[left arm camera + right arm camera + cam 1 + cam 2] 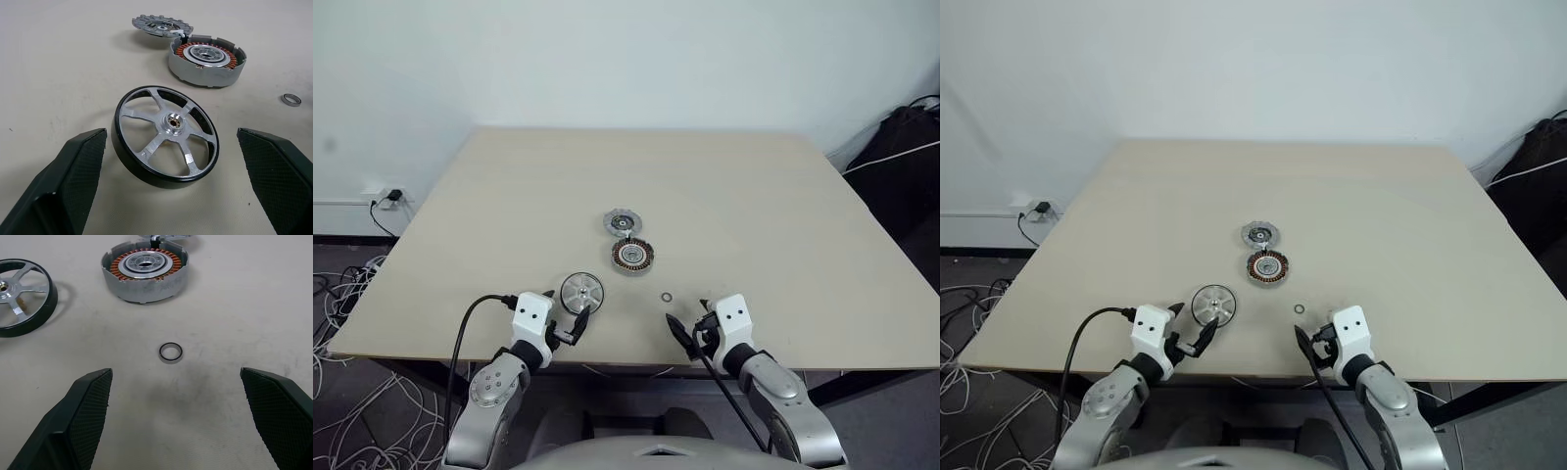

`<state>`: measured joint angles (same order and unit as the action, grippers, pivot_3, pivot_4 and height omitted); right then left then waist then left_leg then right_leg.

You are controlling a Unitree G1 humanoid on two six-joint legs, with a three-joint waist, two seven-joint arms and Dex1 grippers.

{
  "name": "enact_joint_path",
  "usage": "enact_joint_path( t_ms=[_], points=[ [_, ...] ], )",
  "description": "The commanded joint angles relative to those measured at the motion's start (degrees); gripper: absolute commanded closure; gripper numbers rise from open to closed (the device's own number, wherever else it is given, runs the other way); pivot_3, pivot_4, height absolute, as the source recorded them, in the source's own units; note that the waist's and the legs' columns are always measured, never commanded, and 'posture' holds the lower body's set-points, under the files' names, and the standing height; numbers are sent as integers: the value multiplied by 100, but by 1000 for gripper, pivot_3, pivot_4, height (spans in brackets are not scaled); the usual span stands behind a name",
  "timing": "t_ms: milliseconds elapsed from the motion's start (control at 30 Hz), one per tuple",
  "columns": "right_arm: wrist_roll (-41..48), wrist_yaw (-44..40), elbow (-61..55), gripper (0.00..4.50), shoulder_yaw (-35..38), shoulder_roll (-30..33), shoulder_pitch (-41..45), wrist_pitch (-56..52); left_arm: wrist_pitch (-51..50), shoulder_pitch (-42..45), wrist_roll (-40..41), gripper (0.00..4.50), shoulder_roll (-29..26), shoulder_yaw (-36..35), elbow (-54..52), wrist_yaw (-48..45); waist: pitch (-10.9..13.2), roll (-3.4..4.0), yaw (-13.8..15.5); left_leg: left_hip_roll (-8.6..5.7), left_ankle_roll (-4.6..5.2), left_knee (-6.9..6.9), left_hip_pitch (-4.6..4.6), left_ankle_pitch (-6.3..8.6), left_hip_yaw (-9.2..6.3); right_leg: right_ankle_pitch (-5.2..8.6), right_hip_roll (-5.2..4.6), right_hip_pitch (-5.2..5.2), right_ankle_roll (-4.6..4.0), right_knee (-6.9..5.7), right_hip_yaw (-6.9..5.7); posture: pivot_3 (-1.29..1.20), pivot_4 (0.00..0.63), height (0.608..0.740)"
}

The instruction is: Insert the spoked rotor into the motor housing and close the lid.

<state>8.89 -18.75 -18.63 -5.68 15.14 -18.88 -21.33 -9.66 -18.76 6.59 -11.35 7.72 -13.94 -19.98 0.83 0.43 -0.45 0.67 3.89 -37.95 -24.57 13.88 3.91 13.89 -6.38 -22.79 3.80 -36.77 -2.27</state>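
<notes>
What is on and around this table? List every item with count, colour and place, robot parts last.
spoked rotor: one, shiny silver with black rim, flat on the table near its front edge, just ahead of the left gripper
motor housing: one, grey shell, copper windings, table centre
lid: one, dull grey, just behind the housing, touching it
small ring: one, metal, ahead of the right gripper
table: one, beige
cables: several, white and black, on the floor at left
wall socket: one, white, left wall
left gripper: one, black fingers, open
right gripper: one, black fingers, open

Lid (pixel 622 223) behind housing (pixel 632 257), touching
</notes>
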Motion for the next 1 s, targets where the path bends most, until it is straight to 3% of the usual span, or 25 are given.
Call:
enact_joint_path(
  t_ms=[33,433,1000],
  points=[
    [11,45,-192,33,79,-29,101,50,88,103,-43,0,19,46,-128,29,0,0,0,0,0,0,0,0,0,0,0,0,0,0,0,0,0,740],
    [-2,198,-53,33,65,-152,248,-84,176,98,-168,0,20,51,-82,133,1,1,-1,0,0,0,0,0,0,0,0,0,0,0,0,0,0,740],
    [-643,589,2158,33,-252,-702,1970,47,246,107,-294,0,68,69,-52,304,10,4,-11,-5,1,-1,0,-1,6,-3,25,-2,0,0,-6,0,0,740]
  ],
)
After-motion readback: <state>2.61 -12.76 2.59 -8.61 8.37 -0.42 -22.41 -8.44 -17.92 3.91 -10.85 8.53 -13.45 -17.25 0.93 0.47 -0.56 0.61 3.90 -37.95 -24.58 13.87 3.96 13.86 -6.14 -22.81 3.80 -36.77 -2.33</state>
